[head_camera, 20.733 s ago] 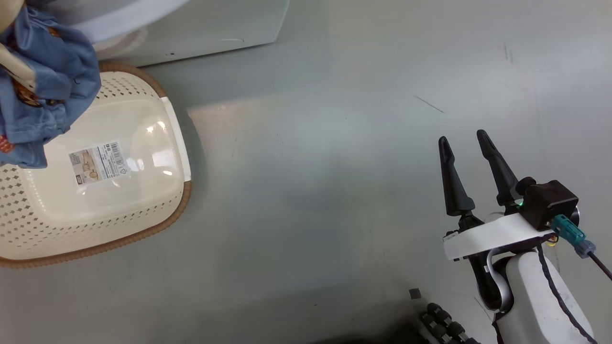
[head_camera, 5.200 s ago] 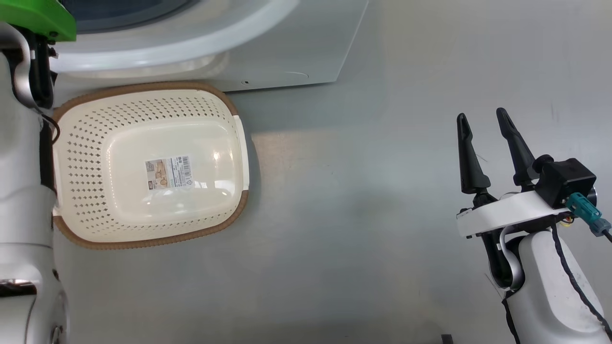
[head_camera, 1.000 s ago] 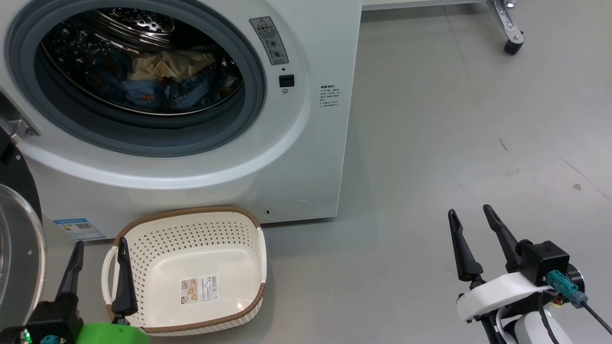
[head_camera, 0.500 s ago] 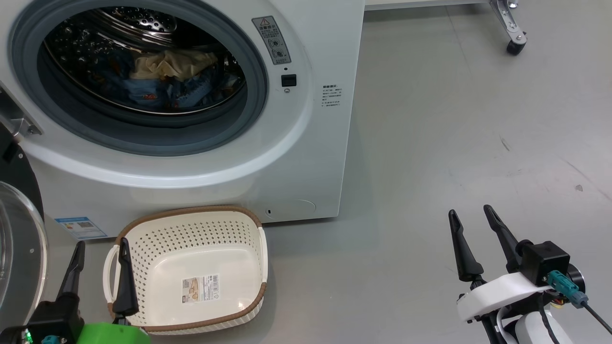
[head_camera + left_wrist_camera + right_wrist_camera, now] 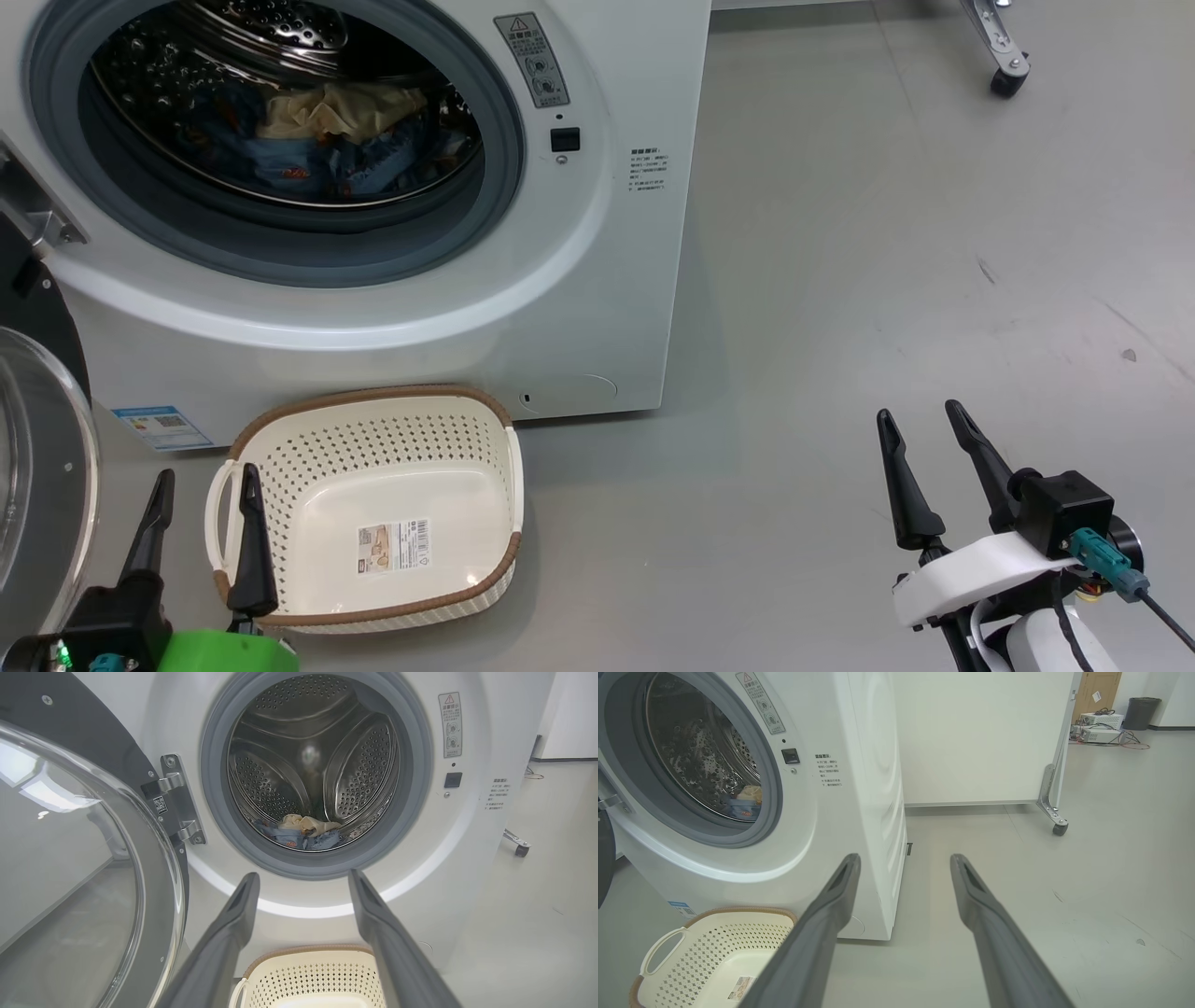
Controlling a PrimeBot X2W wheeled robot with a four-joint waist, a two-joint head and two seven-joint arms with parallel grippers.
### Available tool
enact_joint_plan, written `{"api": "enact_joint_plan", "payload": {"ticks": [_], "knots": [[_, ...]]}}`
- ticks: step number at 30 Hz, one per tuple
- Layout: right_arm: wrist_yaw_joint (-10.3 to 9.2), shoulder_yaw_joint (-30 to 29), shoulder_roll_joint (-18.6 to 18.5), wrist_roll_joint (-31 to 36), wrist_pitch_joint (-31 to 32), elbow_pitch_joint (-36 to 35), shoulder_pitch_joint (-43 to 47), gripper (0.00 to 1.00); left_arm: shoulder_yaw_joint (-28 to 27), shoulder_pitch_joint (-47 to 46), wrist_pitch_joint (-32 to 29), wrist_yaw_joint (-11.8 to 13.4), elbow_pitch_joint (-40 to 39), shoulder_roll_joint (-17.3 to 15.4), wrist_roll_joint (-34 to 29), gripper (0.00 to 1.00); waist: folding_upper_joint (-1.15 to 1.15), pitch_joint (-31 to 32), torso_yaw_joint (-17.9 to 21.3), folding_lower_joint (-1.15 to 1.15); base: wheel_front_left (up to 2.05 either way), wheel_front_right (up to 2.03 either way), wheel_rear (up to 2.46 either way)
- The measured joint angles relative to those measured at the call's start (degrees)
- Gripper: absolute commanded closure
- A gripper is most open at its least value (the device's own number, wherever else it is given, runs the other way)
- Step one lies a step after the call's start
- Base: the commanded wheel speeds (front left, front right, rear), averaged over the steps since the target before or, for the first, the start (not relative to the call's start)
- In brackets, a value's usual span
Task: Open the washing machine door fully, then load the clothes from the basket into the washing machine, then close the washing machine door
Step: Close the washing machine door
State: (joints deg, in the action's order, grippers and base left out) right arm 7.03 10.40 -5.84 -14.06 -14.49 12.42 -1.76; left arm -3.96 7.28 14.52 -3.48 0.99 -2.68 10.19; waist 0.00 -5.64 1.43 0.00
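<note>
Count first: one washer (image 5: 597, 280), one door (image 5: 70, 858), one basket (image 5: 373, 504), two grippers, and a small heap of clothes (image 5: 327, 131), where I could make out a cream piece on top of blue stuff but not how many garments in all. The left gripper (image 5: 207, 473) had its fingers spread wide and was holding nothing. The basket sat on the floor (image 5: 840, 280) just ahead of it, with one sticker (image 5: 394, 546) showing on its bottom. The drum opening was further ahead and higher up, with the clothes lying at its bottom. The door was swung out to that gripper's left on its hinge (image 5: 180, 798). The right gripper (image 5: 918, 411) was also wide open with nothing in it, and the washer and basket were well off to its left. The floor was smooth grey with a few scuffs. Way out in front of the right gripper there was a white panel (image 5: 971, 737) on a caster (image 5: 1059, 828), plus a dark bin (image 5: 1141, 711) and some boxes with cables (image 5: 1101, 721).
</note>
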Motion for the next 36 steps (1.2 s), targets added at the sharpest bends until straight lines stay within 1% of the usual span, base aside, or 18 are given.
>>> {"api": "enact_joint_plan", "payload": {"ticks": [20,28,36], "knots": [[0.00,-0.30,0.02,0.00,0.00,-0.04,0.00,0.00,0.57,-0.13,0.00,0.56,-0.45,0.02,0.16,0.00,0.00,-0.27,-0.69,0.00,-0.96,0.96,0.00],[0.00,-0.29,0.02,0.00,0.00,0.08,0.00,0.00,1.62,-0.13,0.00,0.56,-0.33,0.02,0.16,0.00,0.00,0.09,-0.81,0.00,-0.49,0.49,0.00],[0.00,-0.05,0.04,0.00,0.00,0.16,0.00,0.00,1.53,-0.08,0.00,0.56,-0.25,0.02,0.16,0.00,0.00,0.69,-0.79,0.00,-0.16,0.16,0.00]]}}
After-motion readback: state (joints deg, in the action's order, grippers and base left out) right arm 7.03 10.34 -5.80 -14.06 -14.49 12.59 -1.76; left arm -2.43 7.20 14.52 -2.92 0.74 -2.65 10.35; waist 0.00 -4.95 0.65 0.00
